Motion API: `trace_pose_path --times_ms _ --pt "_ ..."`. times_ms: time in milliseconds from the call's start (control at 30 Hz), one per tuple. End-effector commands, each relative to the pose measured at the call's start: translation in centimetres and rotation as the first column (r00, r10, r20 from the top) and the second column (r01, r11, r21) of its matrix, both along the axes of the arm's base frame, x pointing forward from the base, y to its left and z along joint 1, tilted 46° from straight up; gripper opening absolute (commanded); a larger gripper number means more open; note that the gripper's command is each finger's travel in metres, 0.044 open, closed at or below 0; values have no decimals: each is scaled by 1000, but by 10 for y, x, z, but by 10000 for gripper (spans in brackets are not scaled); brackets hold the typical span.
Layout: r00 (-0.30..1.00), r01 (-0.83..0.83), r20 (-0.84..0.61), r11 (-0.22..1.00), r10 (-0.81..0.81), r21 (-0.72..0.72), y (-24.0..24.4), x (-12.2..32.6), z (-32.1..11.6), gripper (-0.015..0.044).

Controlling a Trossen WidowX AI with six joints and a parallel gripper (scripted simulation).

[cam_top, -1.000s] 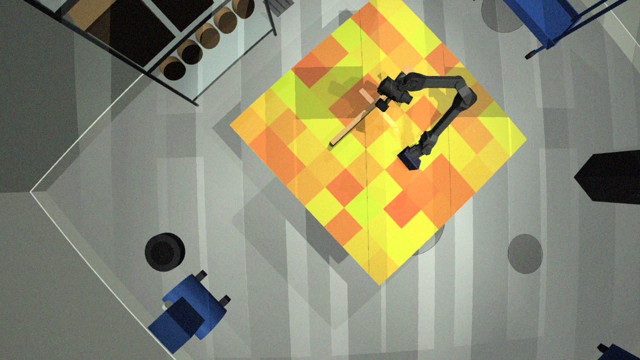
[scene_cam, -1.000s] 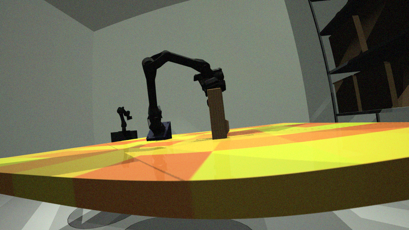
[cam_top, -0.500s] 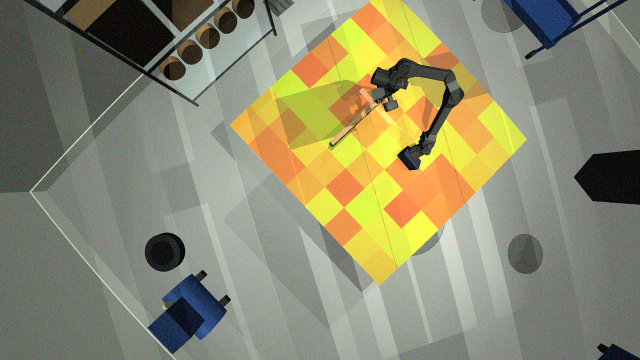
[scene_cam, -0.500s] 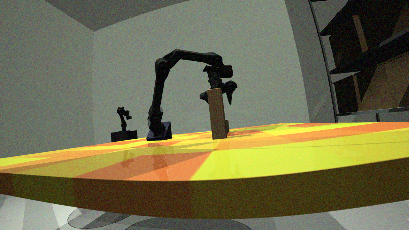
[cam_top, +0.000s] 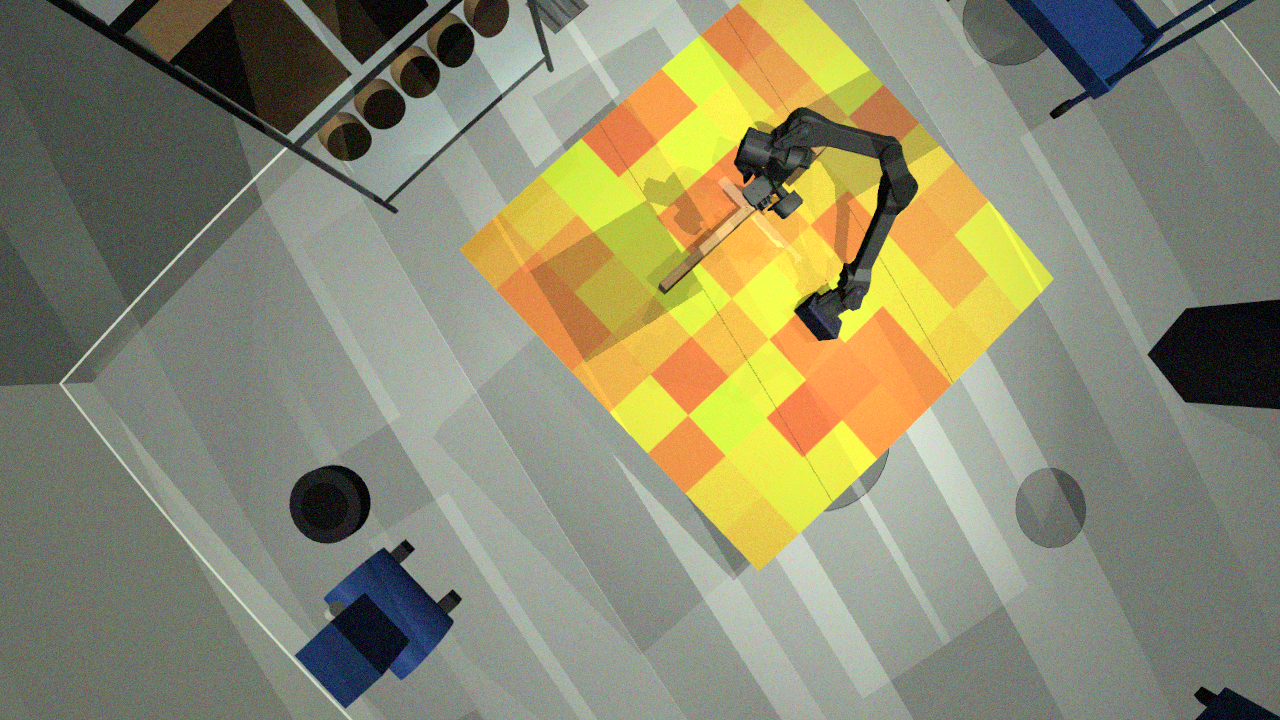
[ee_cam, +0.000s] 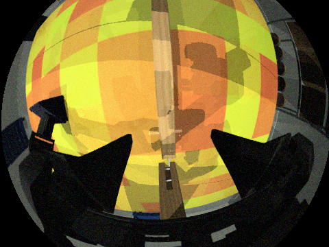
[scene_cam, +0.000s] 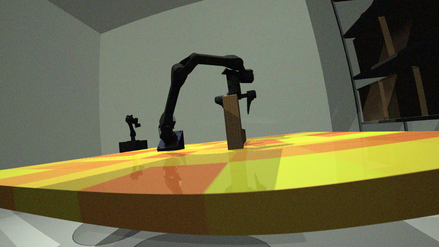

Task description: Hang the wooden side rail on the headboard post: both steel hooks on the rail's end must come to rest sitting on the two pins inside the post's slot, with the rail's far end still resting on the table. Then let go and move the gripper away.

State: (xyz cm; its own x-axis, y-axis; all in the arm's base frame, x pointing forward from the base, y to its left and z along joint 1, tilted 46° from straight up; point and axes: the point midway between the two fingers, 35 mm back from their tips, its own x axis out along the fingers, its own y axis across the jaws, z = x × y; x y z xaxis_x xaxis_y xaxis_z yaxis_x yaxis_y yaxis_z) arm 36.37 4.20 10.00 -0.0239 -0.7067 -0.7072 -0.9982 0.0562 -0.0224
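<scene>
One wooden rail (cam_top: 707, 248) (ee_cam: 164, 79) lying on the patchwork tabletop (cam_top: 729, 416) (scene_cam: 322, 172) (ee_cam: 82, 86), its hook end near the slotted post (scene_cam: 232, 122) (ee_cam: 171, 202) but apart from it, my claw (cam_top: 771, 204) (scene_cam: 235, 105) (ee_cam: 173, 136) spread wide above, nothing between its fingers.

Rail (cam_top: 707, 249) (ee_cam: 164, 82) on table (cam_top: 729, 420) (scene_cam: 322, 172) (ee_cam: 80, 82), post (cam_top: 812, 157) (scene_cam: 232, 122) (ee_cam: 171, 202) upright beyond its hooked end, arm base (cam_top: 819, 317) (scene_cam: 179, 144) (ee_cam: 58, 104) beside them
</scene>
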Motion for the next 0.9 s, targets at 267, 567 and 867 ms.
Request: trace_pose_path --times_ms 267,567,867 --pt "1000 -2 -26 1000 1 -8 -30 -3 -28 440" --pt "1000 -2 -26 1000 2 -7 -38 -2 -36 440" --pt "1000 -2 -26 1000 2 -7 -48 -2 -46 440"
